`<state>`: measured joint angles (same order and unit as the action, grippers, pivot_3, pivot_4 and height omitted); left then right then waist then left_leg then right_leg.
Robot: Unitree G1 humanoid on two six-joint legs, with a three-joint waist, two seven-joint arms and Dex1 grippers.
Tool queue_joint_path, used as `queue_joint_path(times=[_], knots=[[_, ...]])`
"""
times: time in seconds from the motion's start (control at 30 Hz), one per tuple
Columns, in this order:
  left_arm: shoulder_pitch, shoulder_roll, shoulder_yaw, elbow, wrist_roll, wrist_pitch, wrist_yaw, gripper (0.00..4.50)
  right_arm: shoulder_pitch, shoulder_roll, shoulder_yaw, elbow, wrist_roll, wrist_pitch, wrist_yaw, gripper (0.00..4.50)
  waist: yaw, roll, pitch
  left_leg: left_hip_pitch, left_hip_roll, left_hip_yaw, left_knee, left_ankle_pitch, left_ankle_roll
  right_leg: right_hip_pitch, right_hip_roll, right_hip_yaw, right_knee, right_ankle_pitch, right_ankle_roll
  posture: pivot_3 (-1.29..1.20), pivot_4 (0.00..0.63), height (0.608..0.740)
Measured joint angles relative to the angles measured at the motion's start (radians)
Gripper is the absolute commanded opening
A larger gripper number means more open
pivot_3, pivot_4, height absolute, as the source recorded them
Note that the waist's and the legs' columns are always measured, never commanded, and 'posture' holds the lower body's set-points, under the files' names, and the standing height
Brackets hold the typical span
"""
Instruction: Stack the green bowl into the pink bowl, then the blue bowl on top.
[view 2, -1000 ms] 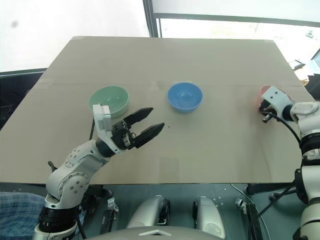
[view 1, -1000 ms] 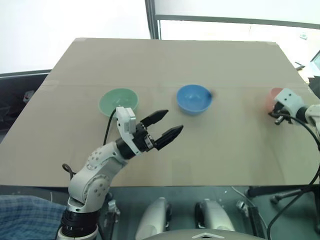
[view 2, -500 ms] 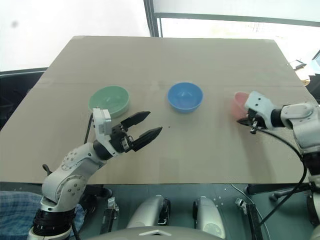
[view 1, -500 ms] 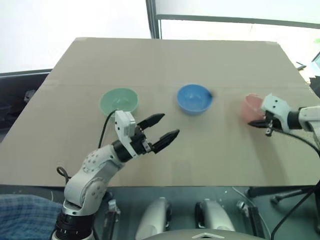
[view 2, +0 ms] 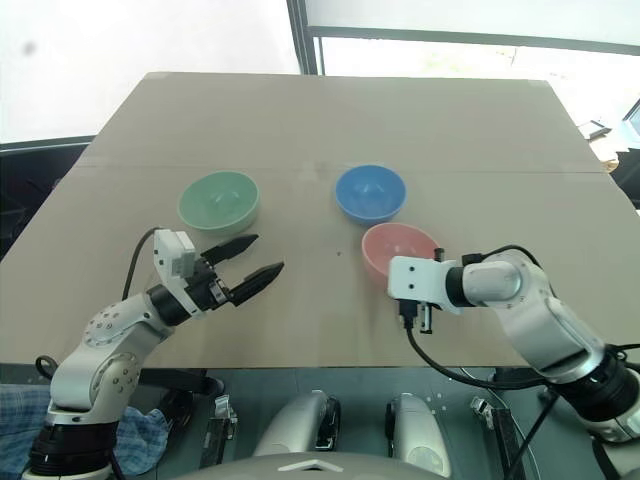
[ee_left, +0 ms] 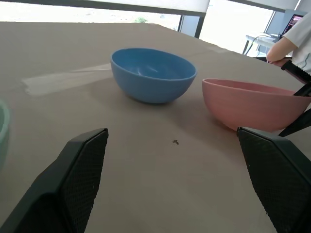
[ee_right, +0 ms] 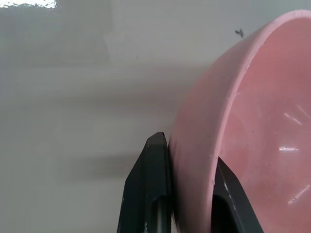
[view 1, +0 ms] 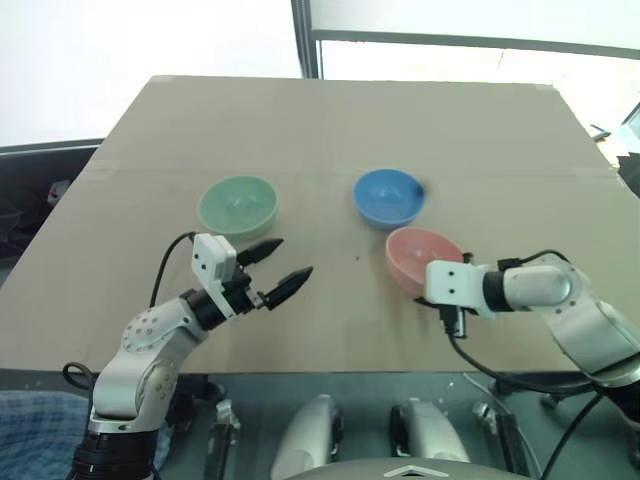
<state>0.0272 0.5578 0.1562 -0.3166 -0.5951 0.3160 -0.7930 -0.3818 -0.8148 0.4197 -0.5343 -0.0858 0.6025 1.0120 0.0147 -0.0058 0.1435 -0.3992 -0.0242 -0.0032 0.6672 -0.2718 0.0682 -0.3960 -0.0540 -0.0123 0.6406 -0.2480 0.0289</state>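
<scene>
A brown table (view 1: 330,120) carries three small bowls of the same size. The green bowl (view 1: 238,205) sits on the left side of the table, upright and on its own, well apart from the other two. The blue bowl (view 1: 389,197) stands near the middle, also upright, with nothing in it. Just in front of it and a little to the right is the pink bowl (view 1: 423,256), close beside the blue one but not touching it; the left wrist view shows a clear strip of table between the two. The right gripper (ee_right: 187,194) is clamped on the near rim of the pink bowl, one black finger pressed against the outside wall and the other inside the bowl, so the rim is pinched between them. The pictures do not settle whether the pink bowl rests flat on the table or is slightly lifted. The left gripper (view 1: 275,268) hangs above the table in front of the green bowl, its two black fingers spread wide with nothing between them, pointing toward the blue and pink bowls. It touches no bowl. A small dark speck (ee_left: 175,141) lies on the table between the left gripper and the pink bowl
</scene>
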Motion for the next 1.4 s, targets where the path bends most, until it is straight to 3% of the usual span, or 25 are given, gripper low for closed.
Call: queue_joint_path(times=[0.03, 0.27, 0.3, 0.33, 0.5, 0.67, 0.87, 1.07, 1.4], knots=[[0.003, 0.002, 0.002, 0.006, 0.005, -0.002, -0.003, 4.5, -0.009, 0.002, 0.017, 0.0, -0.02, -0.008, -0.005, 0.83, 0.0, 0.0, 0.0, 0.0, 0.0, 0.0, 0.0, 0.0, 0.0, 0.0, 0.0, 0.0, 0.0, 0.0, 0.0, 0.0, 0.15, 0.74], [0.016, 0.007, 0.014, 0.021, 0.021, -0.018, -0.021, 4.5, -0.034, 0.013, 0.087, 0.003, -0.126, -0.061, -0.018, 3.68, 0.0, 0.0, 0.0, 0.0, 0.0, 0.0, 0.0, 0.0, 0.0, 0.0, 0.0, 0.0, 0.0, 0.0, 0.0, 0.0, 0.15, 0.74], [0.016, 0.007, 0.014, 0.021, 0.023, -0.018, -0.022, 4.5, -0.034, 0.012, 0.087, 0.003, -0.131, -0.062, -0.018, 3.89, 0.0, 0.0, 0.0, 0.0, 0.0, 0.0, 0.0, 0.0, 0.0, 0.0, 0.0, 0.0, 0.0, 0.0, 0.0, 0.0, 0.15, 0.74], [0.016, 0.007, 0.017, 0.022, 0.023, -0.018, -0.025, 4.5, -0.034, 0.013, 0.087, 0.003, -0.136, -0.062, -0.017, 4.44, -0.001, 0.0, 0.0, 0.0, 0.0, 0.0, 0.0, 0.0, 0.0, 0.0, 0.0, 0.0, 0.0, 0.0, 0.0, 0.0, 0.15, 0.74], [0.016, 0.007, 0.025, 0.022, 0.024, -0.018, -0.03, 4.5, -0.029, 0.061, 0.021, -0.009, -0.073, 0.003, -0.015, 4.44, -0.001, 0.0, 0.0, 0.0, 0.0, 0.0, 0.0, 0.0, 0.0, 0.0, 0.0, 0.0, 0.0, 0.0, 0.0, 0.0, 0.15, 0.74], [-0.036, -0.007, 0.03, 0.031, 0.066, -0.035, 0.021, 4.5, -0.094, 0.182, -0.226, -0.049, 0.174, 0.184, -0.009, 4.44, 0.001, 0.0, 0.0, 0.0, 0.0, -0.001, 0.0, -0.001, 0.001, 0.0, 0.0, 0.0, 0.0, 0.002, 0.002, 0.0, 0.15, 0.74], [-0.136, -0.027, 0.022, 0.03, 0.113, -0.061, 0.077, 4.5, -0.141, 0.204, -0.527, -0.034, 0.458, 0.37, -0.008, 4.44, -0.001, -0.001, 0.0, -0.001, -0.001, -0.001, -0.002, -0.001, 0.002, 0.0, -0.001, -0.001, -0.001, 0.002, 0.003, 0.0, 0.15, 0.74], [-0.184, 0.029, -0.012, 0.032, 0.209, -0.06, 0.096, 4.5, -0.078, 0.111, -0.731, 0.058, 0.607, 0.35, 0.015, 4.44, -0.001, -0.001, -0.001, -0.001, -0.001, -0.001, -0.005, -0.001, 0.002, 0.0, -0.001, -0.001, -0.004, 0.002, 0.003, 0.0, 0.15, 0.74], [-0.242, 0.134, -0.007, 0.195, 0.398, -0.026, 0.191, 4.5, 0.014, -0.031, -0.81, 0.175, 0.617, 0.212, 0.027, 4.44, -0.001, -0.001, 0.0, -0.001, 0.0, 0.0, -0.006, -0.001, 0.002, 0.0, -0.001, 0.0, -0.004, 0.002, 0.003, 0.0, 0.15, 0.74]])
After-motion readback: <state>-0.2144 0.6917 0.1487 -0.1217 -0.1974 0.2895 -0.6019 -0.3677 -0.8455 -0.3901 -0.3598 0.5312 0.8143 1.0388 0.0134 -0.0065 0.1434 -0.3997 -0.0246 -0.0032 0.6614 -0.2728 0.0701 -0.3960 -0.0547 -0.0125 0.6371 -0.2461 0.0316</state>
